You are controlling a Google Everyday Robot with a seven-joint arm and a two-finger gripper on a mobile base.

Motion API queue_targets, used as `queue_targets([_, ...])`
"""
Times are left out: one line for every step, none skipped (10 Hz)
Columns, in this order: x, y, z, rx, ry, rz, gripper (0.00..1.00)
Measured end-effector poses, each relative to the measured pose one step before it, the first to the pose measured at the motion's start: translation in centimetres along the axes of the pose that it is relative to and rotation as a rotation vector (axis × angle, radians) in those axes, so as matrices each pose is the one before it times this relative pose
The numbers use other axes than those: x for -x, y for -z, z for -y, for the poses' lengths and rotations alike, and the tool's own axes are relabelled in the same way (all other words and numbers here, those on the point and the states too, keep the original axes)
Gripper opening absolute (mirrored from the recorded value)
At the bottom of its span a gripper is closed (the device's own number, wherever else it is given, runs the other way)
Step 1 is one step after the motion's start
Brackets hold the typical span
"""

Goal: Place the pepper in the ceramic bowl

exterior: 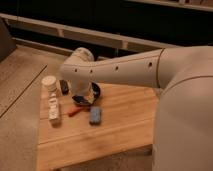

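The pepper (75, 111), small and red-orange, lies on the wooden table just in front of the ceramic bowl (94, 92). The bowl is dark and glossy, and my arm hides most of it. My arm reaches in from the right, with the wrist bent down over the bowl's left side. The gripper (81, 100) hangs at the bowl's front edge, high above and behind the pepper. It stands open and holds nothing.
A blue sponge (95, 115) lies right of the pepper. A pale cylinder (50, 82), a white oblong object (53, 110) and a small dark object (64, 87) sit along the table's left side. The table's (120, 130) front edge drops to a speckled floor.
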Motion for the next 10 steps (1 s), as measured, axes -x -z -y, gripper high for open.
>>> queue_targets([0.001,0.001,0.0,0.00002,-0.00002,0.00001,0.65])
queue_targets([0.002,-0.002,0.007,-0.00006,-0.00011,-0.00001,0.65])
queue_targets([-0.077,-0.009,0.081,-0.00579,0.00441,-0.00251,0.65])
queue_targets([-0.245,-0.021,0.098,-0.01071,0.0268,-0.00852,0.65])
queue_targets([-0.432,0.063,-0.088,-0.00394,0.03119,-0.01343,0.65])
queue_targets([-0.76,0.149,-0.193,-0.00421,0.05935,-0.02273,0.65])
queue_targets([-1.304,0.238,-0.572,0.00344,0.09369,-0.03889,0.65])
queue_targets([-1.242,0.252,-0.669,0.0085,0.09292,-0.03939,0.65])
queue_targets([-1.049,0.19,-0.6,0.00692,0.08088,-0.03711,0.65])
queue_targets([-1.457,0.289,-0.954,0.01226,0.12151,-0.05762,0.65])
